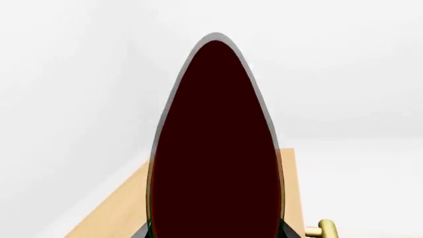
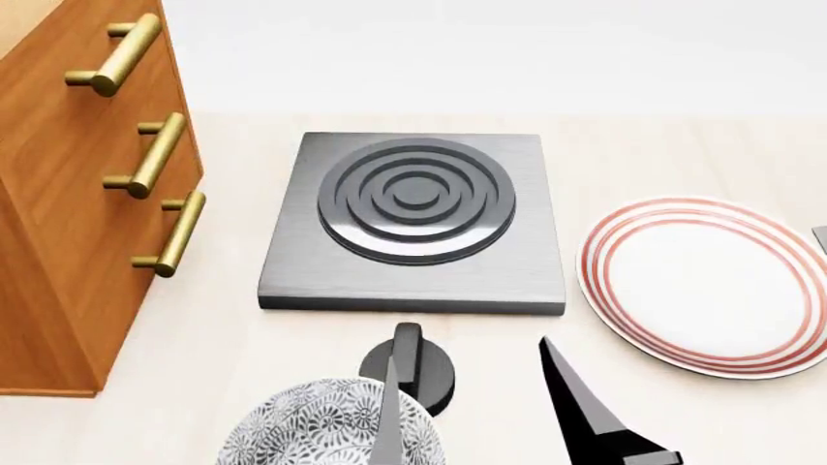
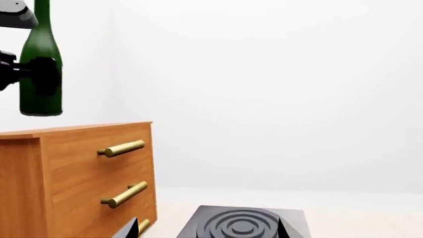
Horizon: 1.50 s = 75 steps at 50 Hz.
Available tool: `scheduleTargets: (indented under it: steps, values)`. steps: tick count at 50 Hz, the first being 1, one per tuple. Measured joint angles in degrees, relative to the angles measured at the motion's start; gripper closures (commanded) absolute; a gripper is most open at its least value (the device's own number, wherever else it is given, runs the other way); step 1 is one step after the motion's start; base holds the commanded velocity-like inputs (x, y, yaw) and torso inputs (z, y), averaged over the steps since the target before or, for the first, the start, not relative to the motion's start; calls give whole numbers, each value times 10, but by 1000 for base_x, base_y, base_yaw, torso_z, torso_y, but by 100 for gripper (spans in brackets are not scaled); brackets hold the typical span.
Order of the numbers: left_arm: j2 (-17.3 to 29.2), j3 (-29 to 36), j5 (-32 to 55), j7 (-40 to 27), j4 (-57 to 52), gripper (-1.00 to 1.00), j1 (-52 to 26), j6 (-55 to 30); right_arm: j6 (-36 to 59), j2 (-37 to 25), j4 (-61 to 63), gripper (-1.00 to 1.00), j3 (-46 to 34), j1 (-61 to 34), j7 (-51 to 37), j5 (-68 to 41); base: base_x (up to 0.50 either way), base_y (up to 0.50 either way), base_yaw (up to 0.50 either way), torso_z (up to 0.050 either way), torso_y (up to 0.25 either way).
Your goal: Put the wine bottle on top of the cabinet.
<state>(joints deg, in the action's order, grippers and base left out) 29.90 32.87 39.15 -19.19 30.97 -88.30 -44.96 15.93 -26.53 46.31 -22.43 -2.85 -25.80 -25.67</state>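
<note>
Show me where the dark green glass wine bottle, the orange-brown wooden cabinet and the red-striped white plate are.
Dark green glass wine bottle [image 3: 41, 54]: right wrist view, on its shoulder.
Orange-brown wooden cabinet [image 3: 86, 178]: right wrist view, on its drawer front.
Red-striped white plate [image 2: 704, 284]: head view, on its white centre.

hotplate [image 2: 415, 221], striped plate [image 2: 704, 284], patterned bowl [image 2: 323, 428]

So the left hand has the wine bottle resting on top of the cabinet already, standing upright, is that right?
Not quite. The left hand does hold the wine bottle upright, but it is not resting on the cabinet. The right wrist view shows a gap of white wall between the bottle's base and the cabinet top, so it hangs above the top without touching it.
</note>
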Motion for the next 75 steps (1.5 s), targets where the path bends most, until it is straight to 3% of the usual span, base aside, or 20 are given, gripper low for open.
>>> scheduleTargets:
  steps: [37,63,64,75]
  values:
    - [17,-62,21,-44,-66,100,85,11,-2,-2,-3,-100,-9,-4,-3,0,0,0,1,0,0]
    - [13,-86,30,-56,-64,100,98,28,-4,-4,-4,-100,-13,-6,-6,-2,1,0,0,0,0]
    - [13,-86,29,-56,-63,-100,98,28,-5,-4,-4,-100,-14,-6,-6,-2,0,3,0,0,0]
    - [10,-73,44,-55,-45,-100,108,28,-9,-5,-8,-100,-14,-5,-5,-3,0,0,0,0,0]
